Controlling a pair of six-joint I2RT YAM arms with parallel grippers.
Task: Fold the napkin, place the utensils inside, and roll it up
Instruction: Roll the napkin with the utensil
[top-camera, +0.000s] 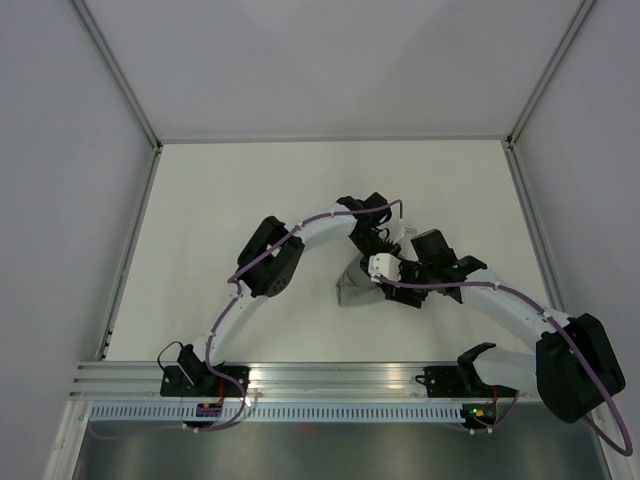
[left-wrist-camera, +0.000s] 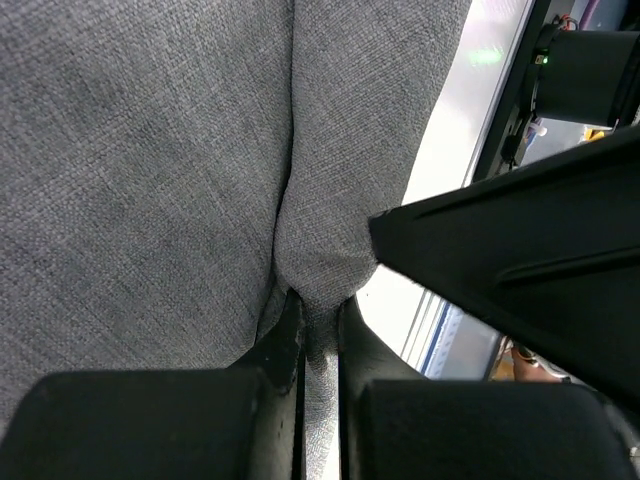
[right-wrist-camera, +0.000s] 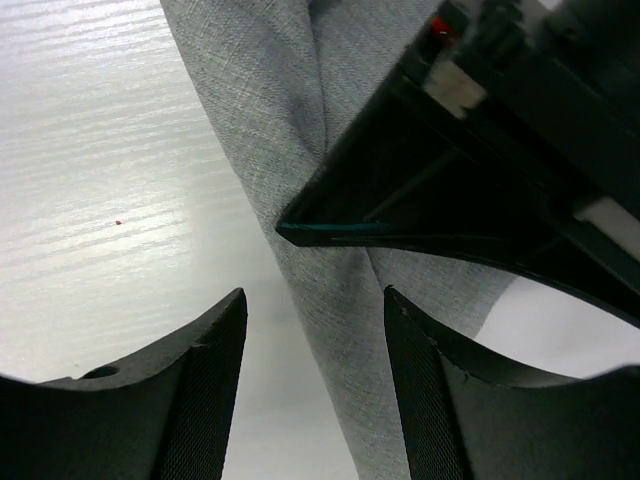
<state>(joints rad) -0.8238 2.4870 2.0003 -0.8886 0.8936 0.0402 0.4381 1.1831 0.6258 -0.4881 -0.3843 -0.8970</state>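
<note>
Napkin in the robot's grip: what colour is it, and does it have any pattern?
The napkin is plain grey with a fine weave and no printed pattern. It shows best in the left wrist view.

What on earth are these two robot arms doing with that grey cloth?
Two robot grippers are working on a grey napkin at the middle of the white table. The left gripper is shut on a pinch of the cloth. The right gripper is open, a strip of napkin showing between its fingers. The napkin looks bunched, not rolled, and no cutlery is in sight.
</note>
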